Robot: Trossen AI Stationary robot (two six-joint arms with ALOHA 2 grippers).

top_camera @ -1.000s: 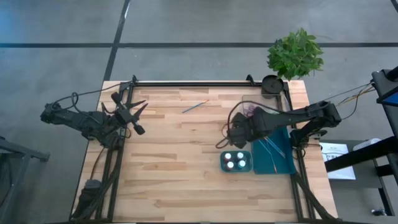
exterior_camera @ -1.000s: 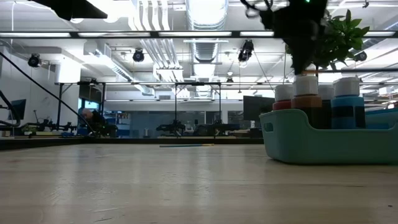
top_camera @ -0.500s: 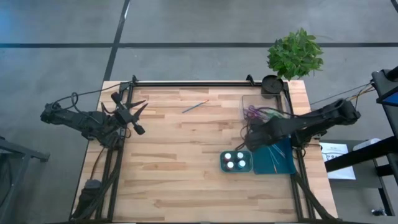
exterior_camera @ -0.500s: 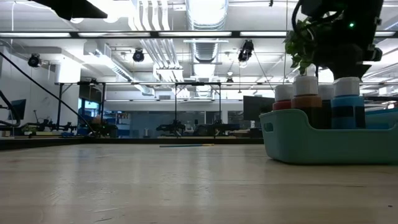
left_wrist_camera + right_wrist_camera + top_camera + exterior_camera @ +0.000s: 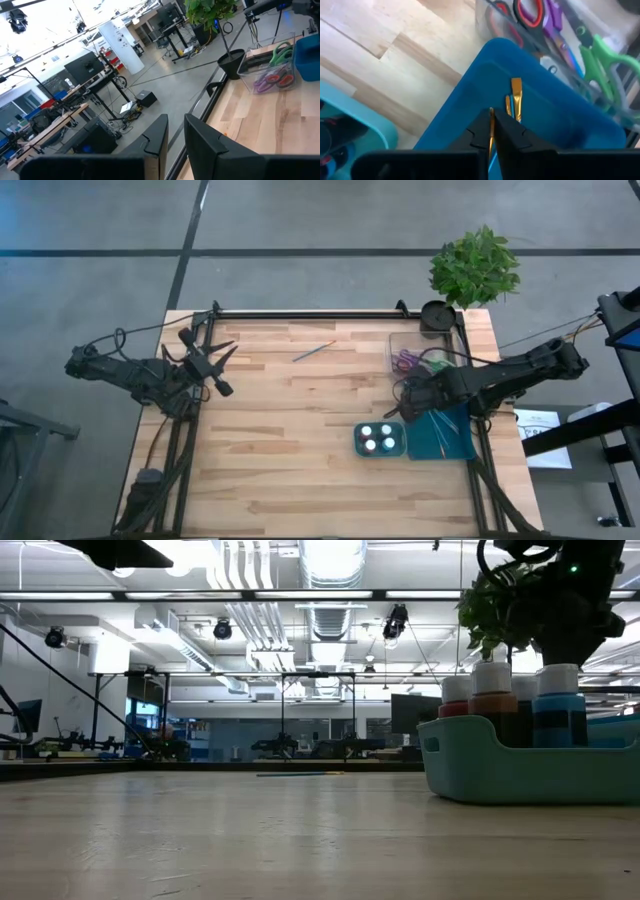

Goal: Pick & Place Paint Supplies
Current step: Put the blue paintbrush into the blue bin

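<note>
The wooden counter [image 5: 290, 430] is wide open across its middle and near side, bare planks from the left rail to the small teal tray [image 5: 380, 440] of paint bottles [image 5: 496, 700] near the right edge. One lone paintbrush [image 5: 314, 351] lies by itself up near the far rail, well apart from everything else. Along the right edge things get crowded: a clear box of scissors [image 5: 408, 361] at the far corner, then the blue bin [image 5: 440, 435] just beside the teal tray, with a potted plant [image 5: 475, 268] off the far right corner. The right pincer [image 5: 412, 397] hangs over the near corner of that blue bin, between the scissor box and the teal tray; in the right wrist view the right pincer's fingers [image 5: 512, 135] are pinched together on nothing, a thin orange-handled brush [image 5: 491, 131] showing behind them in the bin. Two more brushes [image 5: 515, 97] with golden ferrules lie inside the bin just beyond. The left pincer [image 5: 215, 363] waits over the counter's left edge, its fingers [image 5: 200, 137] a narrow gap apart and holding nothing.
</note>
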